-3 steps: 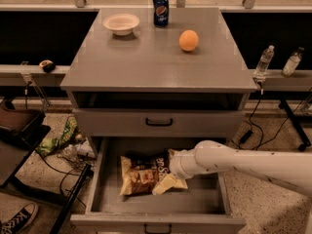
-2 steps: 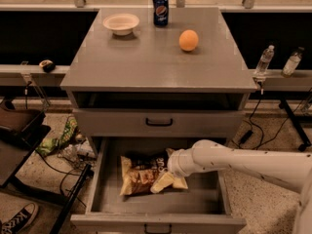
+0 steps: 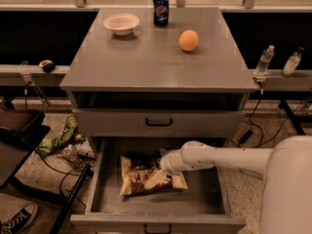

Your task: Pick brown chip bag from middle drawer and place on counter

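The brown chip bag [image 3: 139,179] lies crinkled in the open middle drawer [image 3: 97,179], left of its centre. My white arm reaches in from the right, over the drawer. My gripper [image 3: 158,175] is down at the bag's right half, on or just above it. The wrist hides part of the bag's upper right corner. The grey counter [image 3: 156,62] is the cabinet top above the drawers.
On the counter stand a white bowl [image 3: 121,22], a blue soda can [image 3: 161,9] and an orange [image 3: 188,40]. The upper drawer panel [image 3: 159,122] is shut. Bottles [image 3: 263,60] stand on the right ledge. A green wrapper [image 3: 63,135], cables and a shoe [image 3: 17,218] lie on the floor at left.
My arm has moved a little to the left and down, bringing the gripper further onto the chip bag. The bag has not visibly shifted.
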You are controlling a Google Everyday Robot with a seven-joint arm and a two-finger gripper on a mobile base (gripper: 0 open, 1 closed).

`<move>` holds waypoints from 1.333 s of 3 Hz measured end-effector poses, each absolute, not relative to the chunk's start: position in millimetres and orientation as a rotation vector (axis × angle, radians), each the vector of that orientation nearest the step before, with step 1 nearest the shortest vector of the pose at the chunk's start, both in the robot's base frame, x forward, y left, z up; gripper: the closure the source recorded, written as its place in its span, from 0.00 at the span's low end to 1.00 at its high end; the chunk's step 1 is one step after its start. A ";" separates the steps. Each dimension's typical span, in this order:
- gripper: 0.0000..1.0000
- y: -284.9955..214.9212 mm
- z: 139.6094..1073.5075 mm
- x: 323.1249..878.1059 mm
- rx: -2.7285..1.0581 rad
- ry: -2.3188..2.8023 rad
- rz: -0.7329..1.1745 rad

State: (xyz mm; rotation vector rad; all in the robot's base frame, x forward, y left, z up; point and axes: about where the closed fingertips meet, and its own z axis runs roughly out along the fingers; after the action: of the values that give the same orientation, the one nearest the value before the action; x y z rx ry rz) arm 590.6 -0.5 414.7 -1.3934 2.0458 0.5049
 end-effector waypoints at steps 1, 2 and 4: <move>0.16 1.1 411.6 592.5 -1.392 2.047 0.506; 0.47 1.1 411.5 592.5 -1.392 2.047 0.506; 0.93 1.1 411.5 592.5 -1.392 2.047 0.507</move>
State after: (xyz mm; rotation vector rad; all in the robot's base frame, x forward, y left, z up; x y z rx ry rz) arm 592.5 1.1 411.5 -1.3925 2.0466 0.5065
